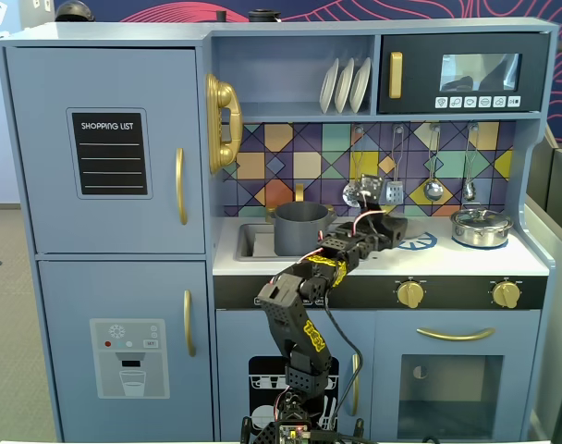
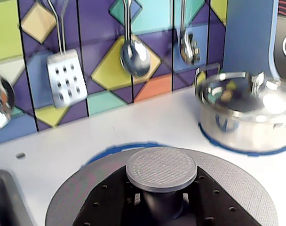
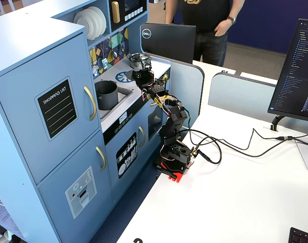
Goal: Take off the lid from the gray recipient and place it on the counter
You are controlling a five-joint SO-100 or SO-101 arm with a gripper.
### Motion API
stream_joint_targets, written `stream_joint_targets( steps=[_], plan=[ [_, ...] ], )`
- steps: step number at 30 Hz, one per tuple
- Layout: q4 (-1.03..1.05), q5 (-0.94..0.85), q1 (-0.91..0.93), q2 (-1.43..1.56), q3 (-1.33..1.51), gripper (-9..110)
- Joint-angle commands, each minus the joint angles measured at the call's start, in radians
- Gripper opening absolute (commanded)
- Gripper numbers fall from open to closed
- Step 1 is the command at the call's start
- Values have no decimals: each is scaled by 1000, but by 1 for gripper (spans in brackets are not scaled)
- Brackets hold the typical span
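Placement is in hand: the lid (image 2: 162, 188) is held by its knob in the closed jaws low over the white counter (image 2: 133, 127), well clear of the gray recipient (image 1: 299, 228); lowering and release are called for next.

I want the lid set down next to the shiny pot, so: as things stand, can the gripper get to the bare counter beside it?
Probably yes. The gripper holds the lid by its knob, and the white counter toward the silver pot looks bare in the wrist view.
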Motion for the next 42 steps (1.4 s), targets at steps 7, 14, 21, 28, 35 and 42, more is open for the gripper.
stream_joint_targets(
  steps=[7,14,21,28,35,42],
  plan=[
    [-167,-3,23,-170,-38,0],
    [-193,-12,23,-222,-26,0],
    [-202,-38,21,-195,51,1],
    [-193,-66,25,-147,114,26],
    [-195,-55,69,-100,84,38],
    [-120,-25,58,25,28,36]
  ],
)
